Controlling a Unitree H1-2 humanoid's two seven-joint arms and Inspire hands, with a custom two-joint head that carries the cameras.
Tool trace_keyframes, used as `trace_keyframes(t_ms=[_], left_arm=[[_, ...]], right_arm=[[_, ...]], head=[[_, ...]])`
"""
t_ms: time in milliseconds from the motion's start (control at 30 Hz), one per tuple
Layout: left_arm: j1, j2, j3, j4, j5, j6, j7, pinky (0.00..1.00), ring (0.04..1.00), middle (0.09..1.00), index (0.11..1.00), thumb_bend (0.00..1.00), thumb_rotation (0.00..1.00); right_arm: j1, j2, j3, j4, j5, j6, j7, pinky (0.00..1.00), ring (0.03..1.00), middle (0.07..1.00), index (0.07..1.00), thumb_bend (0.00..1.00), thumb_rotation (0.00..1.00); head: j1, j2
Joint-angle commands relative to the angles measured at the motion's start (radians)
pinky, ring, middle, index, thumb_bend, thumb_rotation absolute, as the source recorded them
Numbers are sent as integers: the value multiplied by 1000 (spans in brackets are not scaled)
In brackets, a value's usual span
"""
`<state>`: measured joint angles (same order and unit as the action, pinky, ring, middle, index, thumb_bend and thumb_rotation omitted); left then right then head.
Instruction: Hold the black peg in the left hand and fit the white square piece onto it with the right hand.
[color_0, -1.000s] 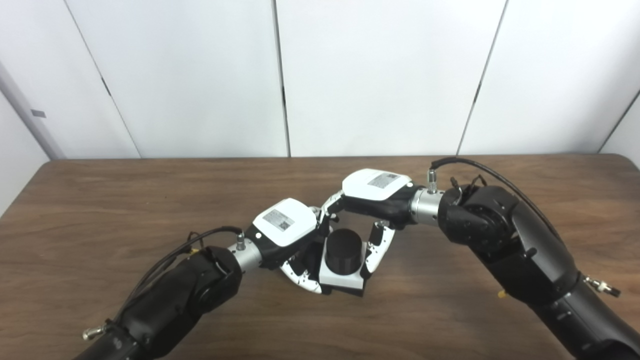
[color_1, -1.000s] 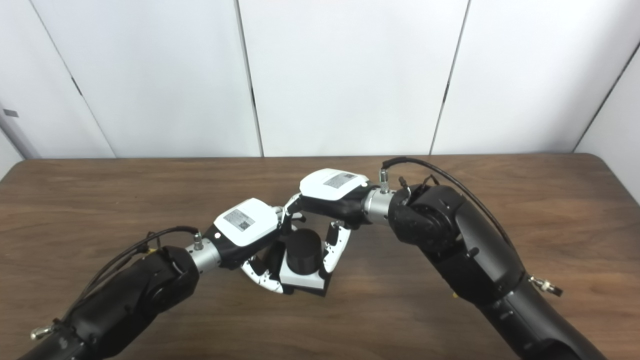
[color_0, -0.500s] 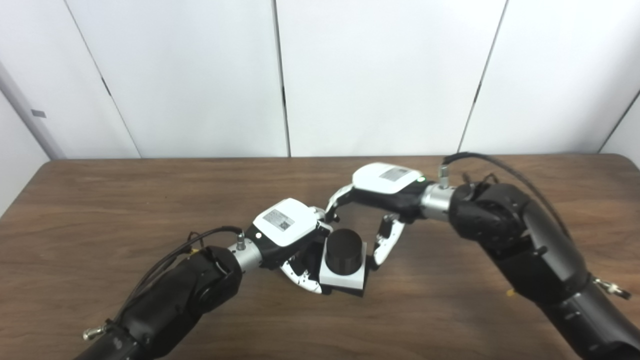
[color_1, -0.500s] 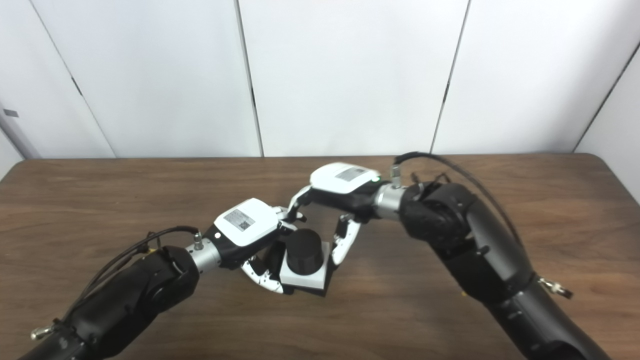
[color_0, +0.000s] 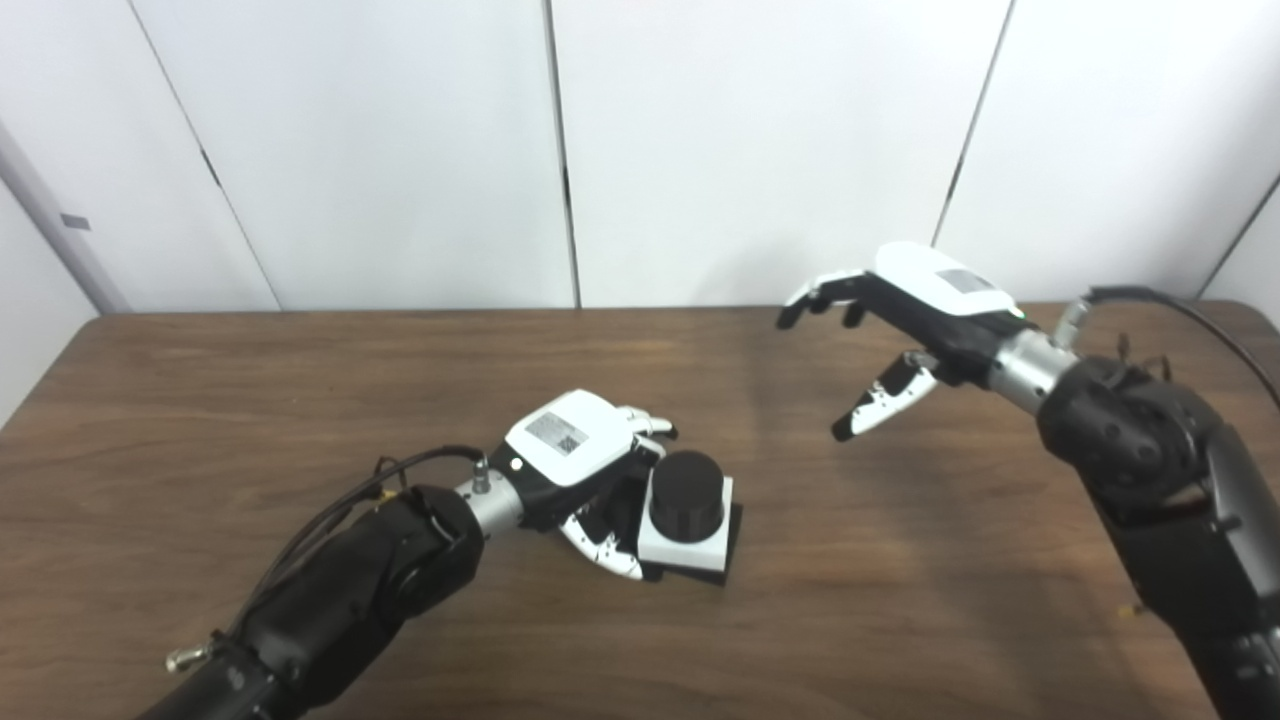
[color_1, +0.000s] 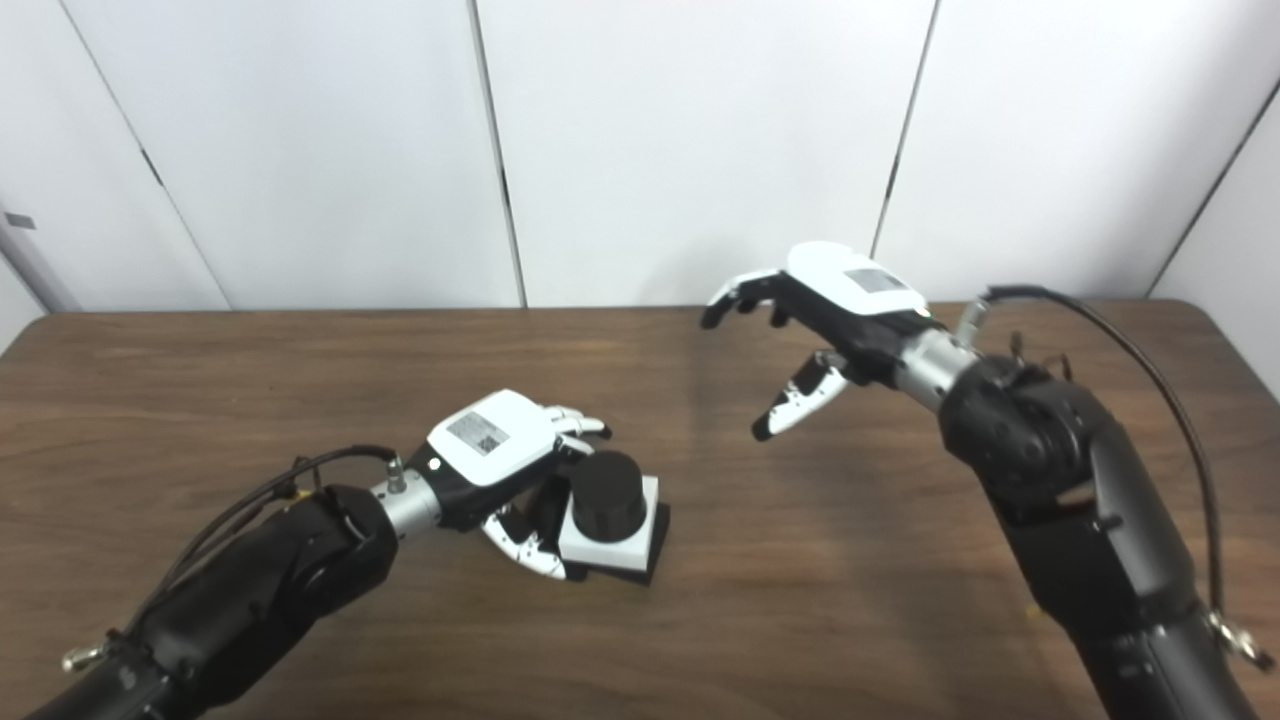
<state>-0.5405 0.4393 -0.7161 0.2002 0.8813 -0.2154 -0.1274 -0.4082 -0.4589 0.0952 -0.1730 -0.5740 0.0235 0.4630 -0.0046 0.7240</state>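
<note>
The black peg (color_0: 687, 491) stands upright on its black base at the table's middle, and the white square piece (color_0: 686, 547) sits around it, low on the base. My left hand (color_0: 580, 465) rests against the left side of the assembly, fingers curled around it. My right hand (color_0: 900, 320) hangs open above the table at the back right, well away from the peg, holding nothing.
The brown wooden table (color_0: 200, 420) stretches across the view. White wall panels (color_0: 400, 150) stand behind its far edge. The right forearm (color_1: 1050, 470) and its black cable cross the right side.
My right hand has let go of the white square piece and pulled up and away to the back right. The left hand stays at the peg.
</note>
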Motion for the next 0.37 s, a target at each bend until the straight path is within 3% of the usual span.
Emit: trace_keyframes(t_ms=[0, 167, 333], left_arm=[[61, 11, -60, 51, 68, -9, -102, 715, 858, 873, 570, 923, 253], [60, 13, -61, 50, 73, -11, -100, 699, 856, 871, 569, 926, 253], [62, 11, -60, 52, 69, -6, -103, 698, 854, 871, 566, 930, 247]], right_arm=[[-5, 8, -32, -35, 17, -11, -78, 615, 746, 780, 694, 734, 62], [65, 60, -78, -42, 33, 25, -170, 633, 741, 779, 694, 718, 41], [112, 113, -122, -27, 64, 20, -261, 673, 740, 760, 681, 731, 16]], head=[[-1, 2], [-4, 3], [-5, 2]])
